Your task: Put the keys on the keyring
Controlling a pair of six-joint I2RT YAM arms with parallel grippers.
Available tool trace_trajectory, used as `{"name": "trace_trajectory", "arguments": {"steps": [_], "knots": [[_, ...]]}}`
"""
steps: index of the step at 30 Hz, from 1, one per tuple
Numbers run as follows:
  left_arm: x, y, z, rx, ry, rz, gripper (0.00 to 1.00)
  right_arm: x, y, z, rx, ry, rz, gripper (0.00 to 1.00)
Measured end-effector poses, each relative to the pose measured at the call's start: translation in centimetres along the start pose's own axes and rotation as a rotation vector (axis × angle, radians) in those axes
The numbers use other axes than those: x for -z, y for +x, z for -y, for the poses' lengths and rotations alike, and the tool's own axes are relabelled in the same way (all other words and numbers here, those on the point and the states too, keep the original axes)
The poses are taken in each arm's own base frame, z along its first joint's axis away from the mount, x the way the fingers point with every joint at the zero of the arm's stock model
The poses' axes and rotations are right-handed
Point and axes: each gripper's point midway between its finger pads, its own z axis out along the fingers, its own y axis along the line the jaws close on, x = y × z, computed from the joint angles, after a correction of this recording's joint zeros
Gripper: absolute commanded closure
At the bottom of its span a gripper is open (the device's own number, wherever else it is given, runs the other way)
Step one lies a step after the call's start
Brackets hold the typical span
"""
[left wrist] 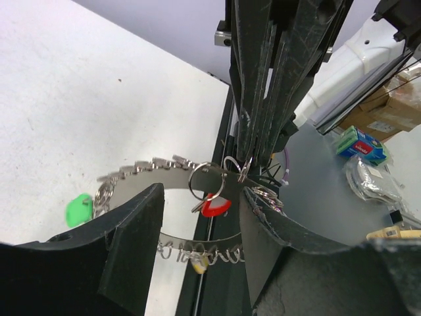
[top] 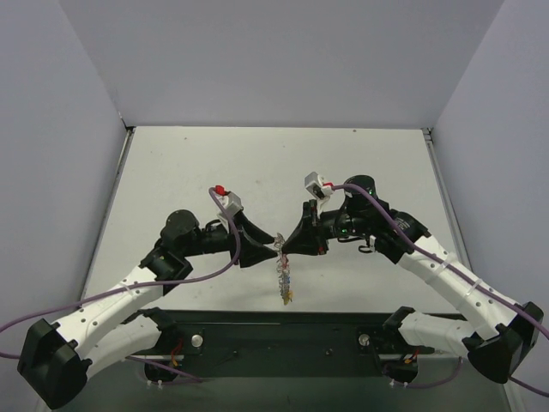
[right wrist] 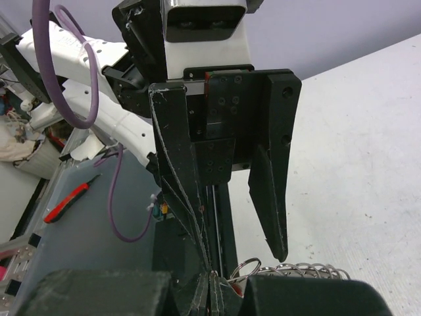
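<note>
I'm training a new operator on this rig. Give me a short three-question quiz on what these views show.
1. True or false: the left tool stands open.
2. Which is shut on the large thin silver wire keyring? A) the left tool; B) the right tool; C) neither.
3. Fill in: in the left wrist view, the plastic tag at the keyring's left edge is ___.
Key: 1 true; 2 B; 3 green.

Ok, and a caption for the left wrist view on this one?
Keyring with a green tag hangs from the shut right gripper, just beyond the open left gripper.
</note>
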Motion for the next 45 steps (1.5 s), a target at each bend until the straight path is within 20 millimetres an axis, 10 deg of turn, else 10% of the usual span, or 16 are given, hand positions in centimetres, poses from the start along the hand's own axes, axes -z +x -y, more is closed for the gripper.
{"name": "trace_trajectory", "arguments": {"steps": [15,36,45], "knots": [[0.3,-3.1,2.3,-0.078,0.068,0.092,0.48,0.0,0.0,-0.3,-0.016,-0.013,0.0,1.0],[-0.6,-2.3,3.5,-0.066,0.16,0.051,0.54,0.2,-1.1,-1.1,-0.02,-0.035,0.038,1.0],[-0.9,-2.4,3.9,-0.069,0.18,0.043,0.75,0.3,-1.8,-1.3,-0.014,-0.039,0.061,1.0]]}}
